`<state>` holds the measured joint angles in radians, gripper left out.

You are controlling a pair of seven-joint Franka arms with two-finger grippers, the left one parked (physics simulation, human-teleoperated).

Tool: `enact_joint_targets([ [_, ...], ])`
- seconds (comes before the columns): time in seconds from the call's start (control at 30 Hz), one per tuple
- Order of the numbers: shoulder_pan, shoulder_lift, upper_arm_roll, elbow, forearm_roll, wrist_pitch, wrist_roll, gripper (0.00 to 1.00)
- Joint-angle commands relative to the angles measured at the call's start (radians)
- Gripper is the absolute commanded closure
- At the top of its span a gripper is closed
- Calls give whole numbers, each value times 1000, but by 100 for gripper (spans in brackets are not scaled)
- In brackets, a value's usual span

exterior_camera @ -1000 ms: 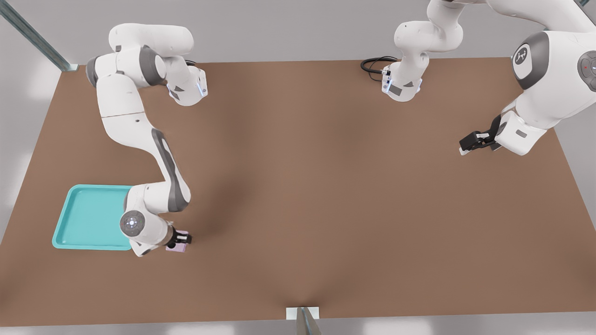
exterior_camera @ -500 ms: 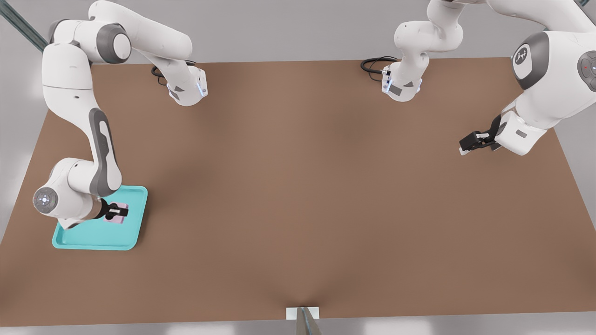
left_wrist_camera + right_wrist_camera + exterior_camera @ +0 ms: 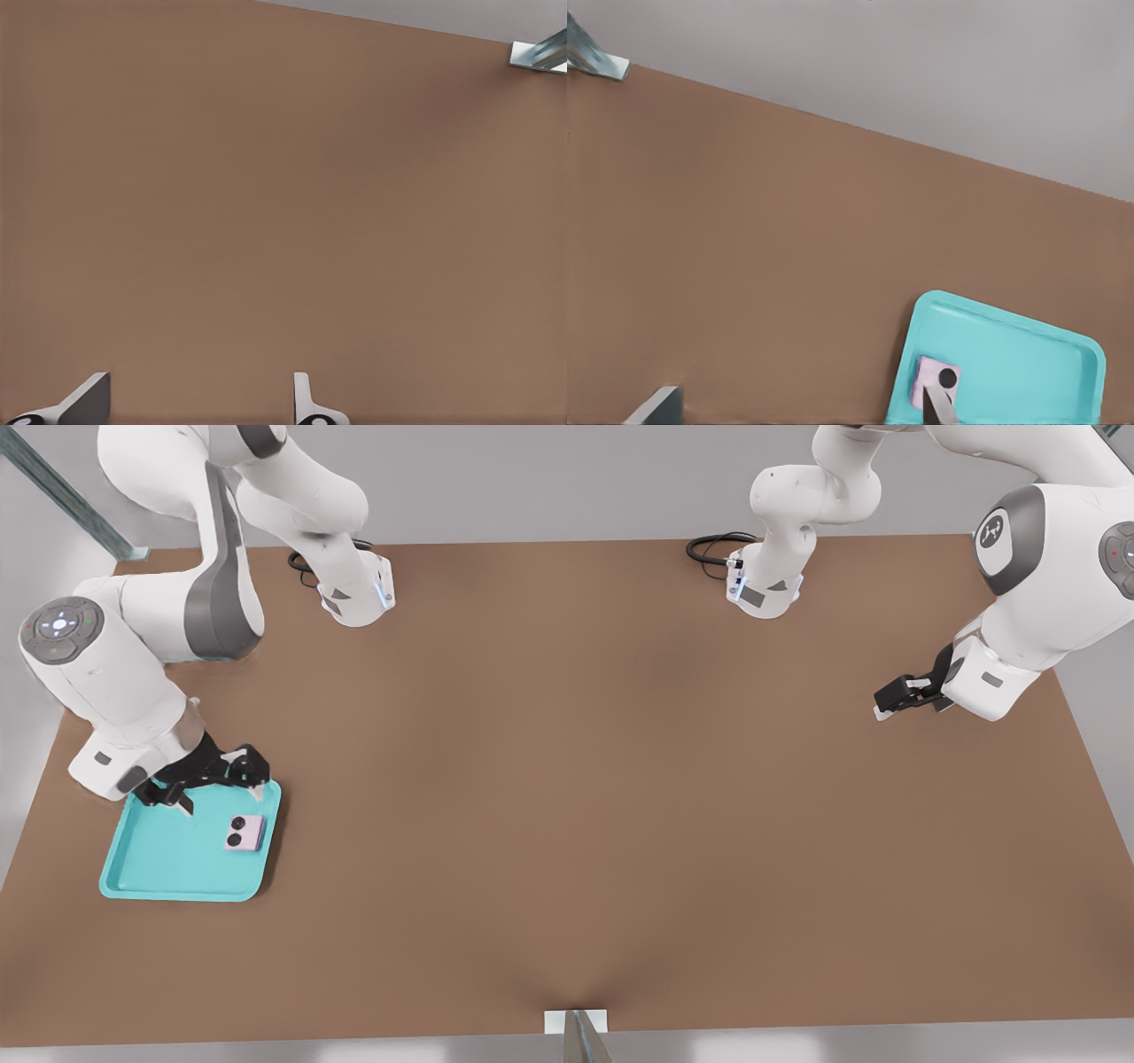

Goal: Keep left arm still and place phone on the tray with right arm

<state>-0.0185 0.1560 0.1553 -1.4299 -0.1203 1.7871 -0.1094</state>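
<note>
The pink phone (image 3: pixel 244 833) lies flat in the tray (image 3: pixel 159 859), face up, its two black circles side by side, nearly square; no clear long axis. The gripper (image 3: pixel 221 786) hangs over the tray's far rim, fingers spread wide, holding nothing.

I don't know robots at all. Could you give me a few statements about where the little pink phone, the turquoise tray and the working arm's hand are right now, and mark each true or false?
1. The small pale pink phone lies inside the shallow turquoise plastic tray. True.
2. The working arm's black two-finger hand grips the phone. False: the hand is open and apart from the phone, above the tray's far edge.
3. The phone shows two black circles on its face. True.
4. The phone sits in the tray's half nearer the front view's left. False: it is toward the front view's right side.
5. The tray stands on the brown table. True.
</note>
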Motion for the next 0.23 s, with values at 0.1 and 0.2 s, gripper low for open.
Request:
enact_joint_targets([
  [0.1,130,0,-181,-12,82,-226,97,0],
  [0.2,130,-4,-183,-15,82,-222,99,0],
])
